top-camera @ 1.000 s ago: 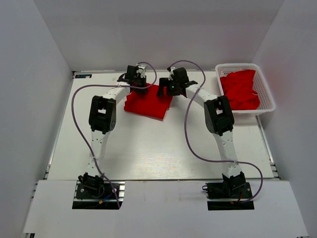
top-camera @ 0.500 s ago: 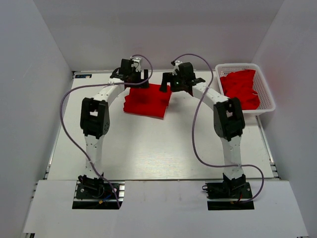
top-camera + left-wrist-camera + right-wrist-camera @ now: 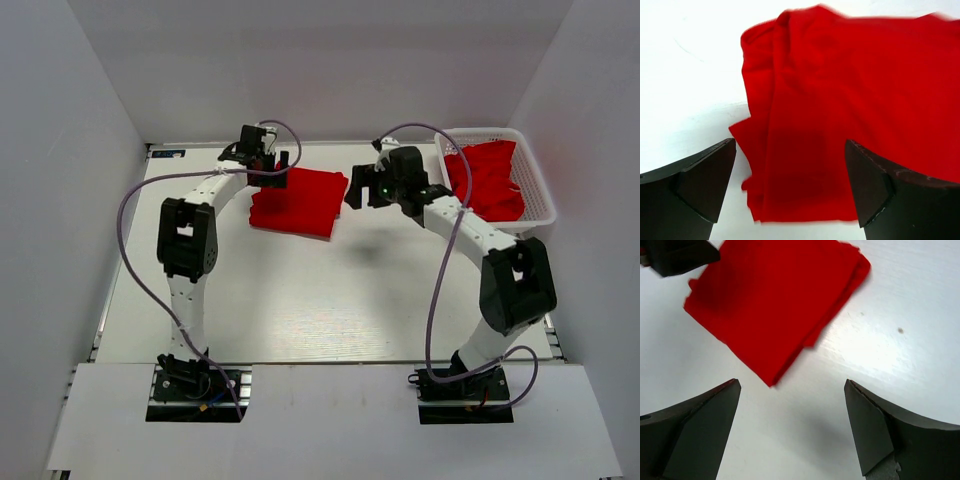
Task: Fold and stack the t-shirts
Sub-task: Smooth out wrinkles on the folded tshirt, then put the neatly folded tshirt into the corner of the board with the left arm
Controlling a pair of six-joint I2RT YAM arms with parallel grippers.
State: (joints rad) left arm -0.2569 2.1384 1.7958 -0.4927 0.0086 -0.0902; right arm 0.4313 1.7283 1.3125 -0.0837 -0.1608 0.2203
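Left gripper [image 3: 790,146] wide, empty, above folded t-shirt [image 3: 300,203] edge; right gripper [image 3: 791,384] wide, empty, apart from it

The folded shirt [image 3: 840,100] is red cloth: matt and soft, with shallow creases and layered edges along one side. The shirts [image 3: 485,180] in the basket [image 3: 545,215] are the same matt red cloth, crumpled. The basket itself is white plastic lattice. The table [image 3: 880,340] is white and smooth, with a faint sheen where light pools on it and a few small dark specks. The fingers [image 3: 695,185] of the left gripper [image 3: 790,145] and of the right gripper [image 3: 792,385] look like black plastic, matt with slightly grainy faces. The arms [image 3: 190,290] have hard white and black shells that are slightly glossy. The walls [image 3: 60,200] are matt white.
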